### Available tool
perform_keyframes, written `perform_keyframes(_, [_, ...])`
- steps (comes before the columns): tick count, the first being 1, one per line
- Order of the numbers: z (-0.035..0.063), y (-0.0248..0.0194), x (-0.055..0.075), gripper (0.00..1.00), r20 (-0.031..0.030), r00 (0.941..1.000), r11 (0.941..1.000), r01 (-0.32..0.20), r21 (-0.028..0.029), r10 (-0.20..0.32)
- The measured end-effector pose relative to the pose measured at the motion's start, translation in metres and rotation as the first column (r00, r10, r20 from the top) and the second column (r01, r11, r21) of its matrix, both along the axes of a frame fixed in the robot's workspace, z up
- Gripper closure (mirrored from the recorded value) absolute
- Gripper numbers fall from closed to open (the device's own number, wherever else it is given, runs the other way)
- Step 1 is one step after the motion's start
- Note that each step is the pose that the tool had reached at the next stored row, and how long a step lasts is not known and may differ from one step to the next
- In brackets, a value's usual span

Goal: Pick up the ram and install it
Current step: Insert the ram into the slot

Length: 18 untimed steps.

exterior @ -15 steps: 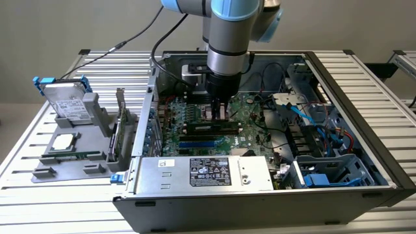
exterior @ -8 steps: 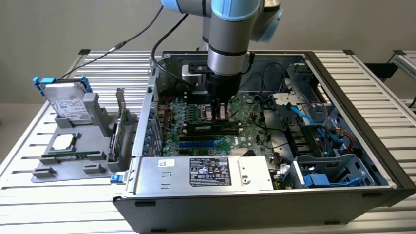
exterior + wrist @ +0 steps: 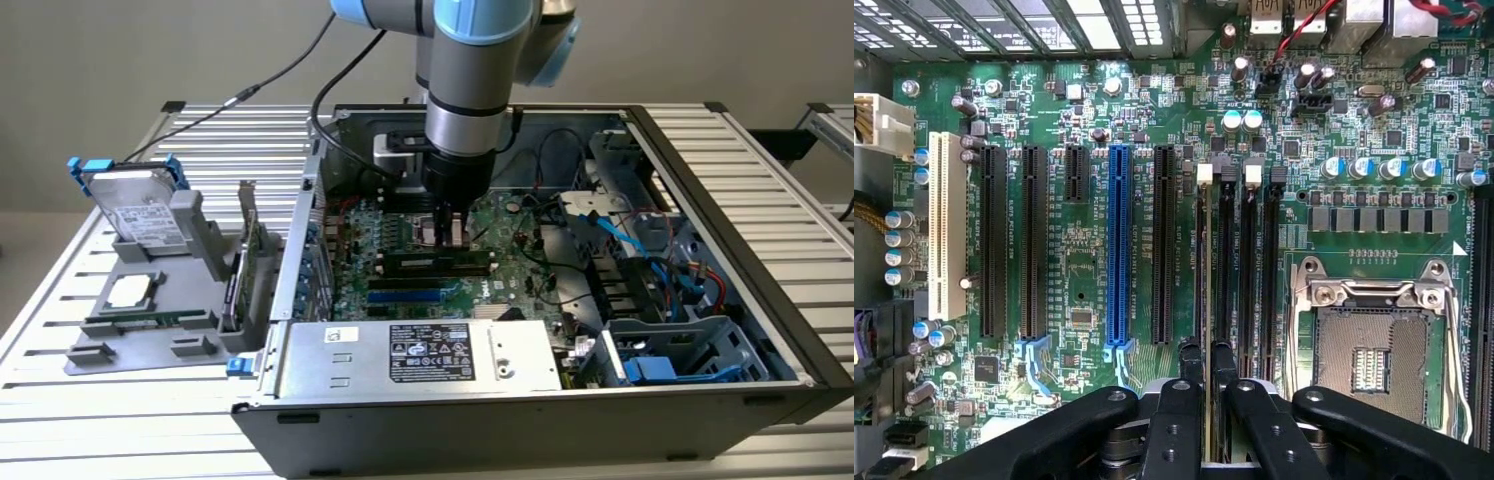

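Slatted metal table [image 3: 80, 400], open PC case [image 3: 534, 435], green motherboard [image 3: 1084, 270], ram [image 3: 414, 264] a thin green dark-chipped stick, lying along memory slots [image 3: 1249, 280], claw [image 3: 1206, 352] clenched on it

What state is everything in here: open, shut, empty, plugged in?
computer case, side panel off, lying open.
blue slot, empty.
processor socket, empty.
gripper, shut on the ram.
ram, edge-on at the memory slot nearest the blue slot; seating unclear.
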State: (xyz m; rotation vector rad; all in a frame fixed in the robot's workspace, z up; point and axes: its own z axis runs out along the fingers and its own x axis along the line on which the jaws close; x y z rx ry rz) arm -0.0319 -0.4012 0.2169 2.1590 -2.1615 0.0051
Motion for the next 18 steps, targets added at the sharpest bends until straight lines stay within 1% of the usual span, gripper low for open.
perform_keyframes(18, [0.0009,-0.0004,0.0,0.85,-0.0005,1.0,1.0,0.003,-0.0006,-0.003])
